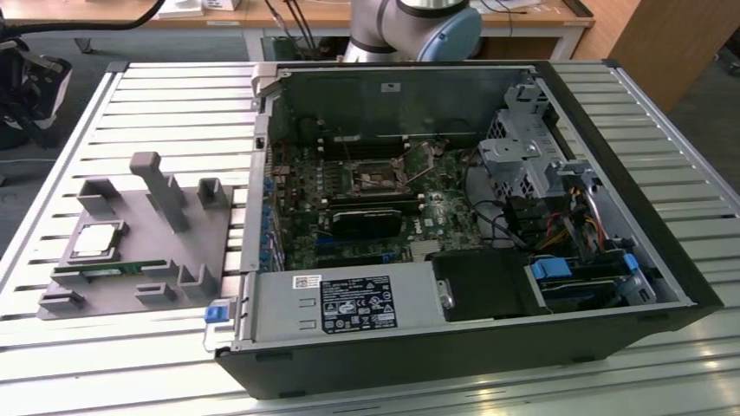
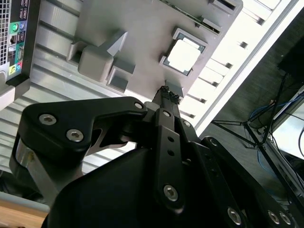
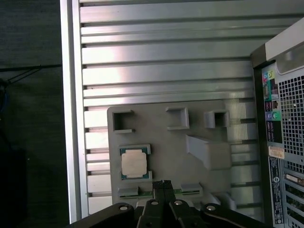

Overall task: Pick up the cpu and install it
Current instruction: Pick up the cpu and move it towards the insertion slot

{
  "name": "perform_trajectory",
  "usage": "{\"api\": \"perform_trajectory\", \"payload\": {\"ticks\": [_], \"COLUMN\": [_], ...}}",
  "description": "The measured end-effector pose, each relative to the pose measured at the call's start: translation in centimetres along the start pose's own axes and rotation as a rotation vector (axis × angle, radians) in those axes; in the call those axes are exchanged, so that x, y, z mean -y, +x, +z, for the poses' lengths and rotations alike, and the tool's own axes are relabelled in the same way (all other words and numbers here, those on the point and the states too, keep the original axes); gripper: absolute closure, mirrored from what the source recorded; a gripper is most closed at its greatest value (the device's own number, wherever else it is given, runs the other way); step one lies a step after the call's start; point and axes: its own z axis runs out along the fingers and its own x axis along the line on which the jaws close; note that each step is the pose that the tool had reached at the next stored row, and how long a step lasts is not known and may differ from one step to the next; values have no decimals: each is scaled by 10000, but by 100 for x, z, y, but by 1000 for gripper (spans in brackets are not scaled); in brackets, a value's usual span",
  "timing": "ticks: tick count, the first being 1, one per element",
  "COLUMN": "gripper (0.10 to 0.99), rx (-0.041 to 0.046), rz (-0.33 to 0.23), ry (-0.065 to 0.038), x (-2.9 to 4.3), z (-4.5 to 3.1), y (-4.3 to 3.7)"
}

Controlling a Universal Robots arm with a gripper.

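gripper (image 3: 163, 183) fingers look pinched together on nothing, clear of the cpu (image 3: 133, 164) in its gray holder (image 3: 164, 142). an off-centre grab could probably tip or drop it.

Bright, even light, probably from overhead. In the second wrist view the worktop (image 2: 228, 59) slats beyond the fingers (image 2: 167, 102) glare white, as does the cpu (image 2: 184, 57); the computer case's port panel looks dark.
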Motion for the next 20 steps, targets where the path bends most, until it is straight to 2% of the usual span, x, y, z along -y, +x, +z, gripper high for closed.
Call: {"api": "perform_trajectory", "payload": {"ticks": [9,20], "gripper": [980,980], "rx": [-28,-35], "rz": [1,-3], "ry": [2,-20], "x": [7,24], "z": [48,171], "y": [5,25]}}
